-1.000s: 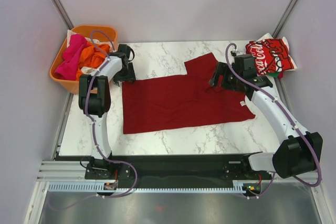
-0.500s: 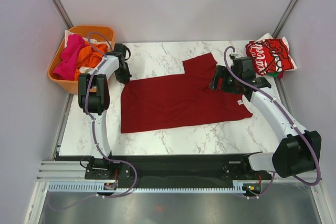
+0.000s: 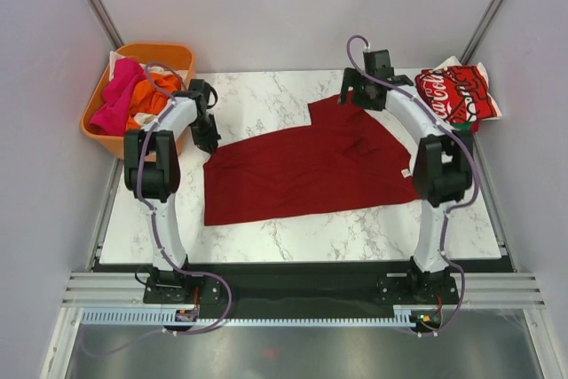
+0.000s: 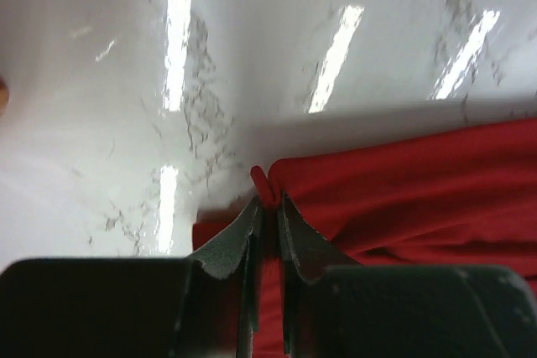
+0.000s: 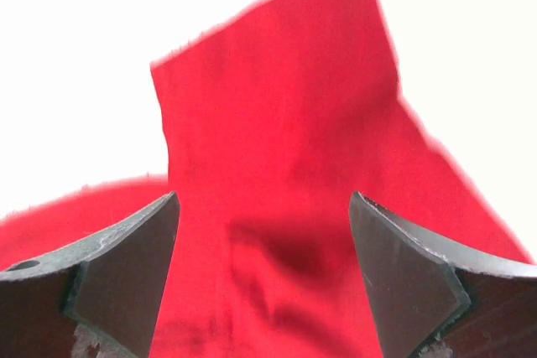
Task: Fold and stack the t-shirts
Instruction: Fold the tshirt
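Pinching dark-red t-shirt point(image 3: 302, 170) edge w/ left end effector point(image 4: 270, 200) (right end effector point(image 5: 262, 207) spread).

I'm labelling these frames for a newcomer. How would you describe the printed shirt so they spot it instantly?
Start at the white marble table and go to its far right corner. The bundled t-shirt there is bright red with white Coca-Cola script, unlike the plain dark-red shirt spread mid-table.

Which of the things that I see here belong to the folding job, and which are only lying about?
Belong to the job:
dark-red shirt, pinched by the left gripper
Coca-Cola shirt
pink shirt
orange shirt

Only lying about:
orange tub, which holds the last two
marble table
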`<state>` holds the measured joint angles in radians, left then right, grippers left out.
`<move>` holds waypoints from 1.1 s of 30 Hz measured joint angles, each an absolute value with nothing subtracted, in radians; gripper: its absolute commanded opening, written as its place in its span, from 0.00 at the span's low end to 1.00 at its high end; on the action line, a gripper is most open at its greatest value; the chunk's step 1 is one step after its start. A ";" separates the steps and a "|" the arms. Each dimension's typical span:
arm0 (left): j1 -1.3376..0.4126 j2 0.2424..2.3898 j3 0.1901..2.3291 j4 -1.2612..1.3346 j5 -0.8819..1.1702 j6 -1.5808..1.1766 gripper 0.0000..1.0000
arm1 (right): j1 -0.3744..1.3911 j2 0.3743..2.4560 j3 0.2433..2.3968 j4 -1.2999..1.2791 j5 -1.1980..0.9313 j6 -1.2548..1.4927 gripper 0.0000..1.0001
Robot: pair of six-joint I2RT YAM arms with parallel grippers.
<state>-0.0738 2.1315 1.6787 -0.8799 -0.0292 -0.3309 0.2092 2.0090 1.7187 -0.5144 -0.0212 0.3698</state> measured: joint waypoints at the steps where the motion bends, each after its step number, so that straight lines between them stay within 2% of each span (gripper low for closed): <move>1: -0.075 2.106 1.652 -0.889 -0.020 -0.331 0.18 | 0.205 2.083 1.816 -0.524 -0.010 0.363 0.90; 6: -0.101 2.040 1.613 -0.906 -0.016 -0.331 0.18 | 0.168 2.389 2.191 -0.543 0.040 0.341 0.89; 10: -0.133 2.028 1.610 -0.904 -0.015 -0.331 0.18 | 0.144 2.543 2.356 -0.547 0.085 0.324 0.90; 17: -0.145 2.016 1.584 -0.903 0.038 -0.331 0.17 | 0.134 2.650 2.399 -0.506 0.087 0.323 0.88; 21: -0.141 2.008 1.584 -0.902 0.049 -0.331 0.17 | 0.145 2.655 2.396 -0.480 0.069 0.332 0.79; 23: -0.141 2.002 1.584 -0.902 0.054 -0.331 0.17 | 0.152 2.655 2.389 -0.462 0.062 0.340 0.73; 27: -0.141 1.994 1.584 -0.902 0.055 -0.331 0.17 | 0.166 2.666 2.385 -0.426 0.048 0.351 0.45; 28: -0.141 1.993 1.584 -0.902 0.055 -0.331 0.17 | 0.169 2.669 2.385 -0.417 0.048 0.356 0.32; 30: -0.141 1.991 1.584 -0.902 0.056 -0.331 0.16 | 0.173 2.676 2.386 -0.408 0.045 0.369 0.16; 32: -0.141 1.990 1.584 -0.902 0.056 -0.331 0.16 | 0.175 2.682 2.387 -0.397 0.043 0.374 0.02; 33: -0.141 1.989 1.584 -0.902 0.056 -0.331 0.16 | 0.175 2.686 2.388 -0.391 0.043 0.375 0.00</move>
